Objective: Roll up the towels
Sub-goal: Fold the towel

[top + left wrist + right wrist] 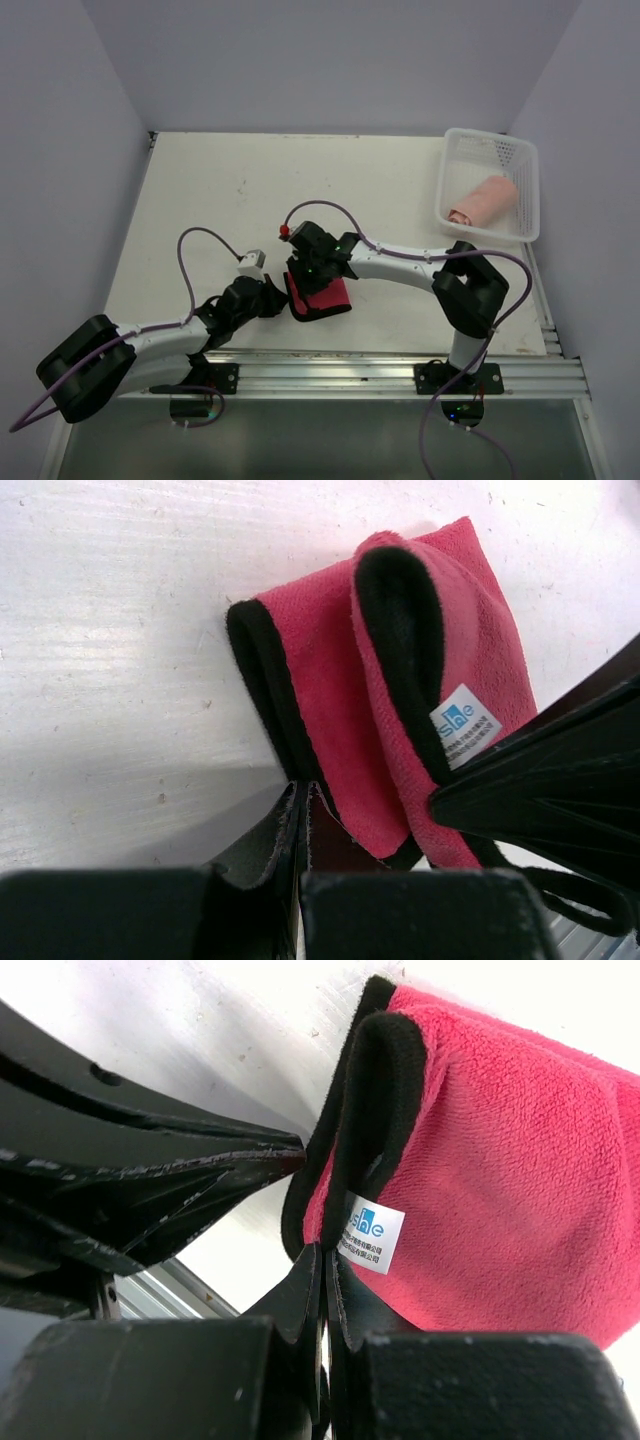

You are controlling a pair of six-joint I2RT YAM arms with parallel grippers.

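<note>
Noted: red-faced cloth [320, 297], black trim, lay part-folded at table [200, 200] near edge, centre. L gripper [303, 815] pinched shut on its hem, and R gripper [325, 1280] clamped the fold by the white tag [372, 1232], prob. to hold tension for rolling. A rolled salmon towel [483, 200] sat in the basket [528, 175], far right.

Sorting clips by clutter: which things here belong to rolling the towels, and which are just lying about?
Part of the job:
- red cloth with black trim, pinched at its edge by the left fingers and the right fingers
- pink towel, already rolled

Just there:
- white basket, holding the pink towel
- table
</note>
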